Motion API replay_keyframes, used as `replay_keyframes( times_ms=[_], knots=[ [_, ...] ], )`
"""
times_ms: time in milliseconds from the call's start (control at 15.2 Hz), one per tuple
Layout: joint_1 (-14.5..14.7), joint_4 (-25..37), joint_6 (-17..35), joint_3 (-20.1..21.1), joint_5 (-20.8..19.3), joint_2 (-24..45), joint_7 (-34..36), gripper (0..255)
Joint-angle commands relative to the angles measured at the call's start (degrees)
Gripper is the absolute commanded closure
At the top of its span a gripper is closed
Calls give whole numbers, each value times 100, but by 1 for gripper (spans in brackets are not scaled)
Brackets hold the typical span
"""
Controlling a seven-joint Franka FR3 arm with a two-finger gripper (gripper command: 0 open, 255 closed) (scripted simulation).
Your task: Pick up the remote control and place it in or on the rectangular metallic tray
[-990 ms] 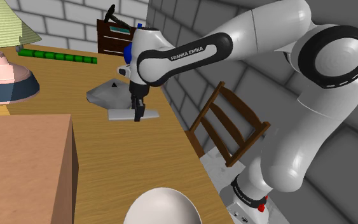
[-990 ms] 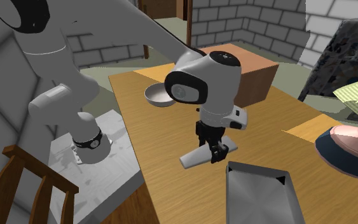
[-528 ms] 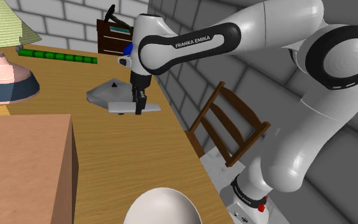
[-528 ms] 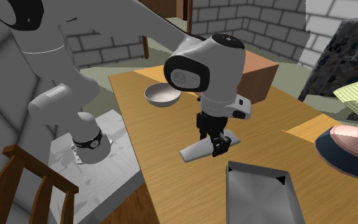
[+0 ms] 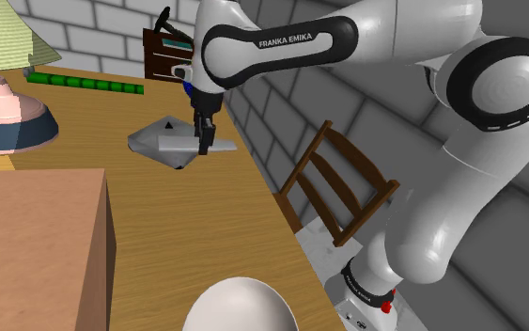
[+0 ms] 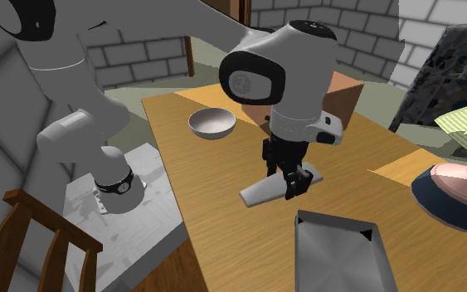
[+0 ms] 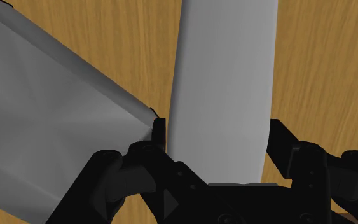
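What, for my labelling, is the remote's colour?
The remote is plain light grey; the wrist view shows it best.

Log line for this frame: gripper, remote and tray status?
gripper: shut on remote | remote: held above table, beside tray | tray: remote not yet in it

remote control [image 6: 260,193]: a plain light-grey flat bar, hanging level above the bench, being clasped across its width between the fingers [image 7: 280,139].
tray [image 6: 339,253]: grey, rectangular and shallow, lying flat on the bench just beside the remote control.
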Motion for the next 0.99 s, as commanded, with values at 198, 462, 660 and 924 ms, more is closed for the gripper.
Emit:
replay_keyframes(
  times_ms=[198,462,660,924],
  knots=[
    [-119,1255,-321,-122,-109,943,-212,255],
    [-204,2537,-717,-210,-176,1832,-390,255],
    [-253,3716,-1131,-265,-217,2600,-519,255],
    [-281,4817,-1503,-304,-247,3329,-620,255]
  ],
)
